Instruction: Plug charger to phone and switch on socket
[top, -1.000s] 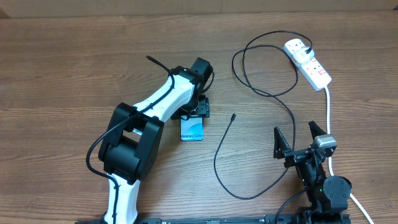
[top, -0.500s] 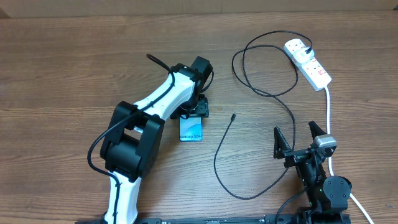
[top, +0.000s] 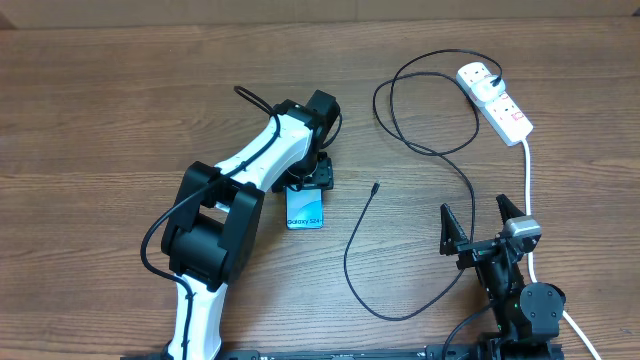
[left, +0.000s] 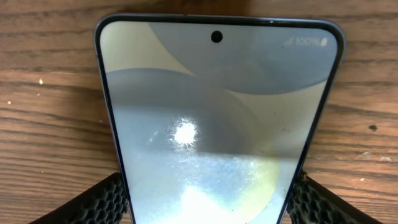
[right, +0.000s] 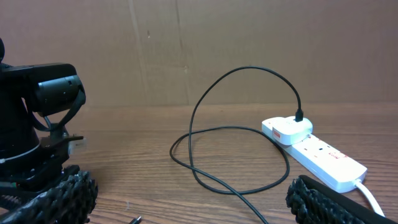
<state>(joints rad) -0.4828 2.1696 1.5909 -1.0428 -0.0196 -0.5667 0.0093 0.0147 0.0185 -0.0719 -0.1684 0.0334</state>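
With the left gripper (left: 208, 202), pinches the phone (left: 217, 112) across its width, pads (left: 109, 202) against both long edges. Holds it flat on the table (top: 100, 100), screen up, probably so it cannot slide when a connector pushes in. Leaves the right gripper (top: 474, 208) spread wide and empty near the table's front edge, free to fetch the cable. Finds the charger (top: 346, 255) loose on the wood, its connector tip (top: 375, 186) near the phone but apart from it. Traces the far end to the socket (top: 497, 100), well away at the back right. Sees nothing plugged into the phone yet.
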